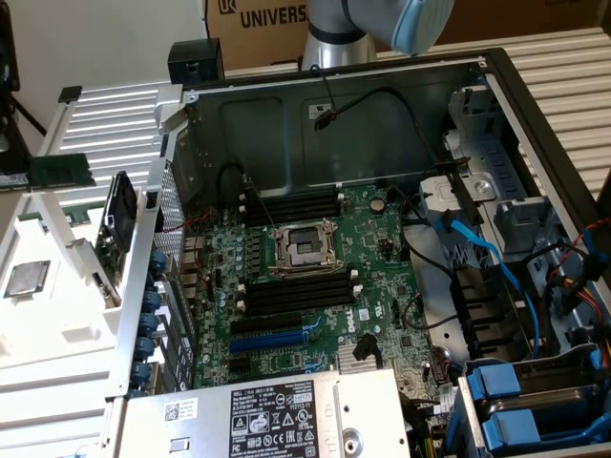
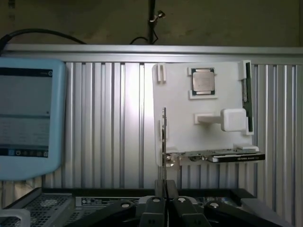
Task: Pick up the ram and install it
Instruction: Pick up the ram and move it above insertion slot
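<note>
Your tool is pinched together, holding a part. The ram sits between its fingers: light, stiff, probably fragile, so grip its long edges, not the chips.

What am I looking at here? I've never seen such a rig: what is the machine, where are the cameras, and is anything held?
A single robot arm stands by an open computer case. One picture is from a camera standing off the arm, looking into the case at the motherboard. The other is from a camera on the arm's wrist, where the gripper shows, shut and holding the ram. Beside the case a white holder carries the parts: a green stick, a square processor chip and a graphics card. The ram is in the gripper, not yet installed.
</note>
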Motion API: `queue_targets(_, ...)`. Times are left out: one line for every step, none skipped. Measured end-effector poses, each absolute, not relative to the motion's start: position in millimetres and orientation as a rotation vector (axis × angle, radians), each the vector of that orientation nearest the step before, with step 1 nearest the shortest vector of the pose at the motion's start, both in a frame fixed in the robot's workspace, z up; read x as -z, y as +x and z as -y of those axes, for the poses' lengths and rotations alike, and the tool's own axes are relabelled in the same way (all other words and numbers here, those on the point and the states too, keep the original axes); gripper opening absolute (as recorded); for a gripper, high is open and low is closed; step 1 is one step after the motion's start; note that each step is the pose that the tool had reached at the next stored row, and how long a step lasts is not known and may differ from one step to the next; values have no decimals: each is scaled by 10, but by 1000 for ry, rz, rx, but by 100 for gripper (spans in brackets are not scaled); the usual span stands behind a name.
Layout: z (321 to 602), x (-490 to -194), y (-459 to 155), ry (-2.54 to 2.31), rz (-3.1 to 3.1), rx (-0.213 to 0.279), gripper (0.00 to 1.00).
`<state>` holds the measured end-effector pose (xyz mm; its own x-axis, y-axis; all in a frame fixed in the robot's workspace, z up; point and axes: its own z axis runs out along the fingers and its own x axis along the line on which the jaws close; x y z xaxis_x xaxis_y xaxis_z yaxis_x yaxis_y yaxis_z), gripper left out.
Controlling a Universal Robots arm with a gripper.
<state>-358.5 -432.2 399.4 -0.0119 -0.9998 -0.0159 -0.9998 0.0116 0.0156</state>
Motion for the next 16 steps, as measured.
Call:
queue_targets(4321,-3998,-3548,-2208,-2234,-35,12)
queue_targets(4321,-4002,-3510,-2208,-2234,-35,12)
queue_targets(4320,-4004,-3470,-2208,-2234,-34,12)
queue_targets(4321,-4007,-3426,-2208,-2234,-34,12)
queue_targets(4321,-4010,-3384,-2208,-2234,-35,12)
queue_targets(4321,-4013,-3346,-2208,-2234,-35,12)
queue_targets(4321,-4017,-3309,-2207,-2233,-35,12)
queue_targets(4320,-4024,-3274,-2207,-2233,-35,12)
queue_targets(4320,-4032,-3243,-2207,-2233,-36,12)
queue_targets(4320,-4040,-3212,-2206,-2233,-36,12)
queue_targets(4320,-4052,-3184,-2206,-2232,-36,12)
queue_targets(4320,-4064,-3157,-2205,-2231,-36,12)
queue_targets(4321,-4077,-3130,-2204,-2229,-36,12)
queue_targets(4320,-4089,-3104,-2203,-2228,-36,12)
queue_targets(4320,-4100,-3071,-2202,-2228,-37,12)
queue_targets(4320,-4107,-3037,-2201,-2227,-37,12)
